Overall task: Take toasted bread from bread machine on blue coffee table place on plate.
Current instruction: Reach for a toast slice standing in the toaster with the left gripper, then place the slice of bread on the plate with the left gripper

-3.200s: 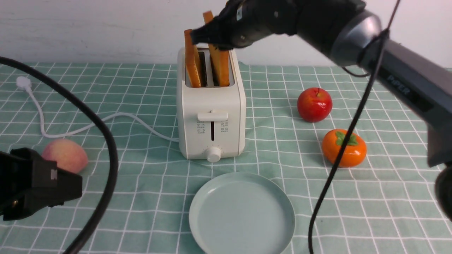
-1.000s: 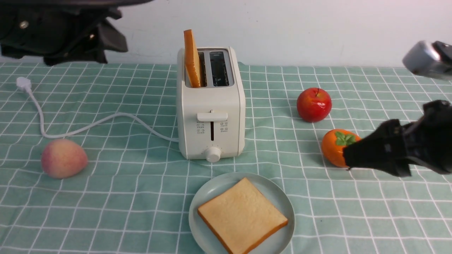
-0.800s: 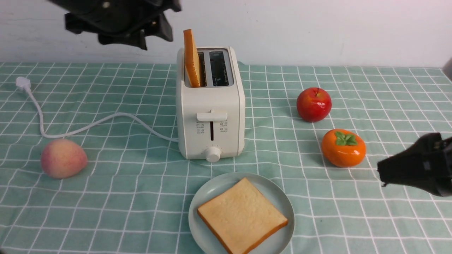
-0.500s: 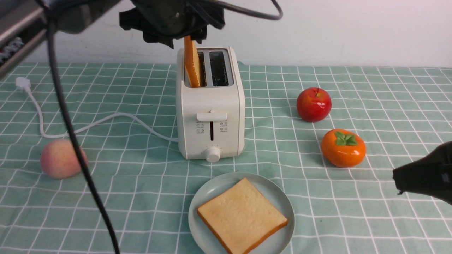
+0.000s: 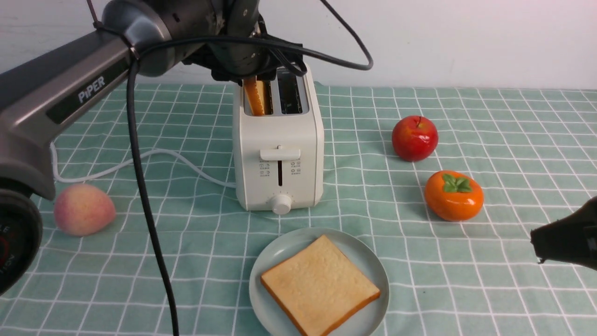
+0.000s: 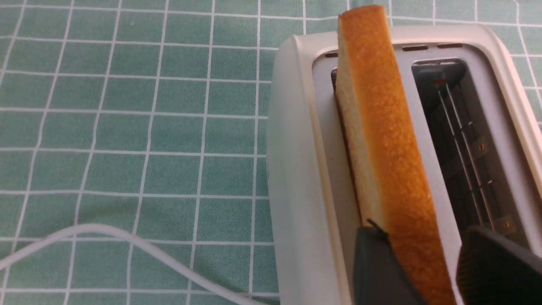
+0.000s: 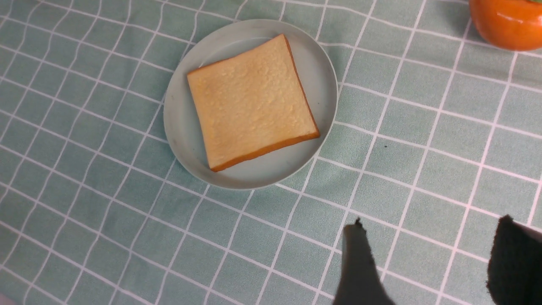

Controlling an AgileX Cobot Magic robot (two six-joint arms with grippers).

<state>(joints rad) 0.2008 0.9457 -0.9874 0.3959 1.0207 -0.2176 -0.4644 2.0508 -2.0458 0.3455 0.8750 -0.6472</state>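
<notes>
One slice of toasted bread (image 5: 319, 284) (image 7: 252, 99) lies flat on the pale plate (image 5: 284, 247) (image 7: 186, 140). A second slice (image 5: 254, 98) (image 6: 385, 127) stands upright in the left slot of the cream bread machine (image 5: 280, 154) (image 6: 296, 169) on the mint grid cloth of the blue coffee table (image 5: 186, 261). My left gripper (image 5: 254, 77) (image 6: 423, 231) straddles that slice from above, open. One finger touches the slice's pale face and a gap shows at the other. My right gripper (image 5: 536, 242) (image 7: 432, 222) hangs open over bare cloth, right of the plate, holding nothing.
A red apple (image 5: 414, 138) and an orange persimmon (image 5: 453, 196) (image 7: 508, 21) sit right of the toaster. A peach (image 5: 84, 210) lies at the left. The white power cord (image 5: 140, 158) (image 6: 127, 241) runs left. My left arm's black cable (image 5: 149, 210) hangs in front.
My left arm swung in from the upper left and came down over the standing slice, its jaws narrowing. My right gripper backed off toward the right edge. Earlier, one slice went from toaster to plate.
</notes>
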